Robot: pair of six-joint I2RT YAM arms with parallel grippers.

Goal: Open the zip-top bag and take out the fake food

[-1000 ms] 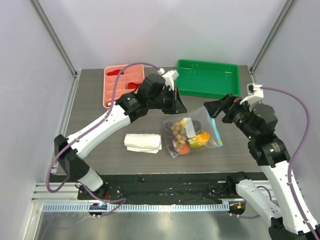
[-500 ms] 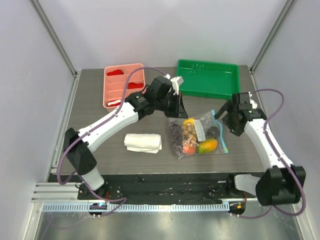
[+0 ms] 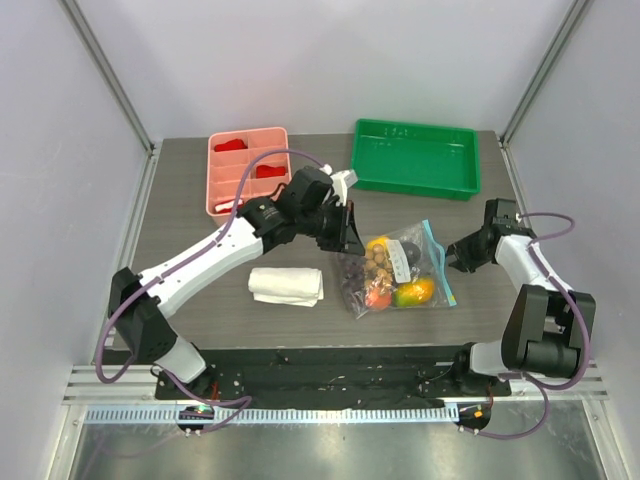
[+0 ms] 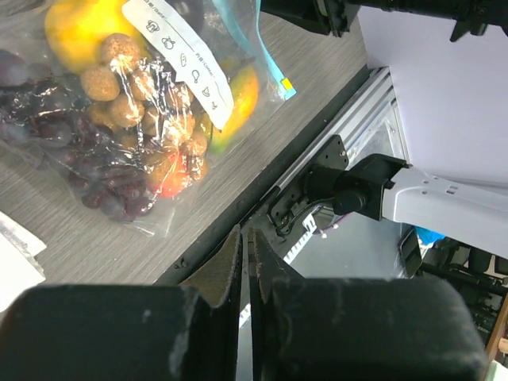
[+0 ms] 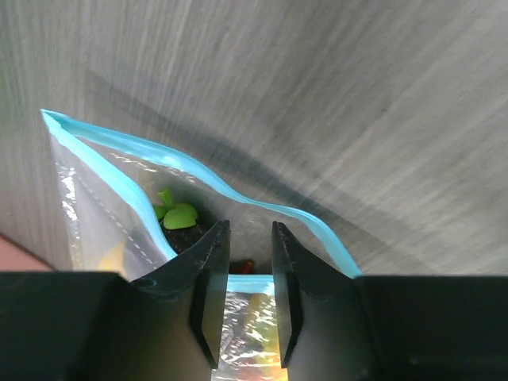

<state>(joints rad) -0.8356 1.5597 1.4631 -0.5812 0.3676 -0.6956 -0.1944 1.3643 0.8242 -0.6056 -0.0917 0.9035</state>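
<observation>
Right fingers (image 5: 208, 270) narrowly straddle the blue edge of the zip-top bag (image 5: 99, 202); left fingers (image 4: 222, 274) pressed shut. Bag looks open, fake food (image 4: 119, 111) all inside.

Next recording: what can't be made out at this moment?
1. Whether the right gripper clamps the clear zip-top bag's light-blue strip: right wrist view, its own fingers cover the contact.
2. Count of glossy plastic fruits: top view too small; left wrist view crops them.
3. Pink compartment tray's near corner: top view, left arm covers it.
</observation>
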